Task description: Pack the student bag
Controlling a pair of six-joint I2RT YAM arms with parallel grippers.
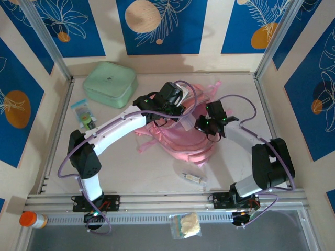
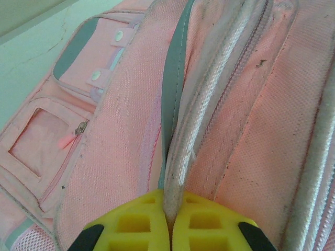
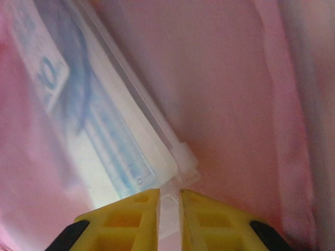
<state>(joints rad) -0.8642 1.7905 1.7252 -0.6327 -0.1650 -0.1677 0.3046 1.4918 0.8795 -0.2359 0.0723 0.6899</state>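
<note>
Low in the right wrist view, the right gripper (image 3: 169,209) is part open at the corner of a clear zip pouch (image 3: 104,130), against pink fabric. The left gripper (image 2: 170,222) is clamped on the zip edge of the student bag (image 1: 175,145), which lies mid-frame in the top view. If that edge slips free, the opening may sag and snag the pouch.

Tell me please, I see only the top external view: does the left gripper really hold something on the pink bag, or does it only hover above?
Observer: It holds. In the left wrist view the left gripper is shut on a pale seam ridge of the student bag.
Operator: And the right gripper?
Observer: The right wrist view shows the right gripper part open at the corner of a clear pouch.
Operator: What is inside the pouch?
Observer: I see blue print through the plastic, but it is too blurred to read.
</note>
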